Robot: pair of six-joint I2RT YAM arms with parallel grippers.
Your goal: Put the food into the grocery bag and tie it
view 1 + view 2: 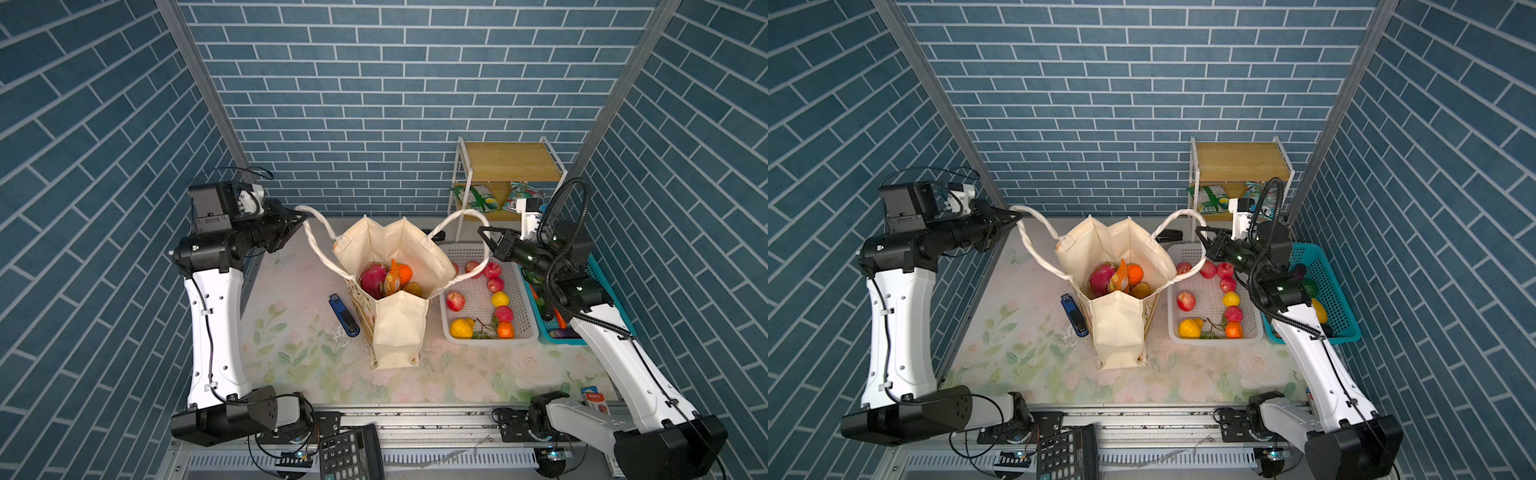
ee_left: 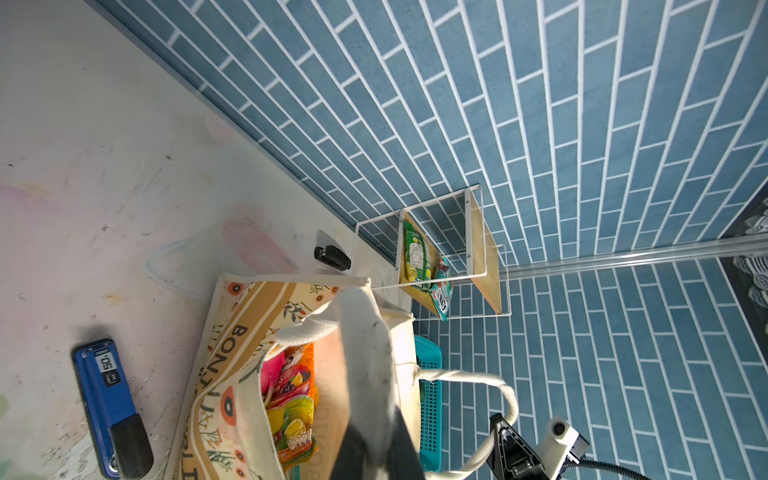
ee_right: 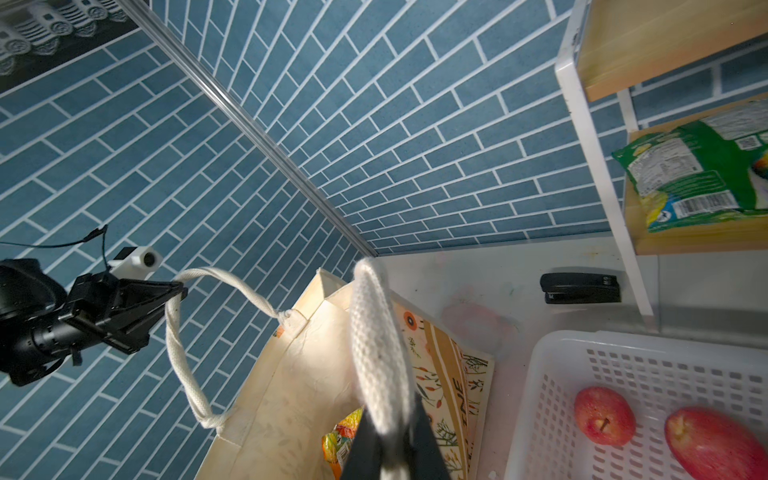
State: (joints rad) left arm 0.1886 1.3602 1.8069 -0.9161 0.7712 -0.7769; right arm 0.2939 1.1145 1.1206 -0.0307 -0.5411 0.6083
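Tying time: the left gripper (image 1: pixel 301 216) is clamped on one white strap handle (image 2: pixel 365 345) of the floral canvas tote (image 1: pixel 399 328), and the right gripper (image 1: pixel 484 232) is clamped on the opposite handle (image 3: pixel 376 340). Each loop is drawn outward, apparently ready for knotting. Between and below the grippers the tote stands open, with dragon fruit (image 1: pixel 372 279), snack packet (image 1: pixel 391 281) and orange (image 1: pixel 404 272) packed inside.
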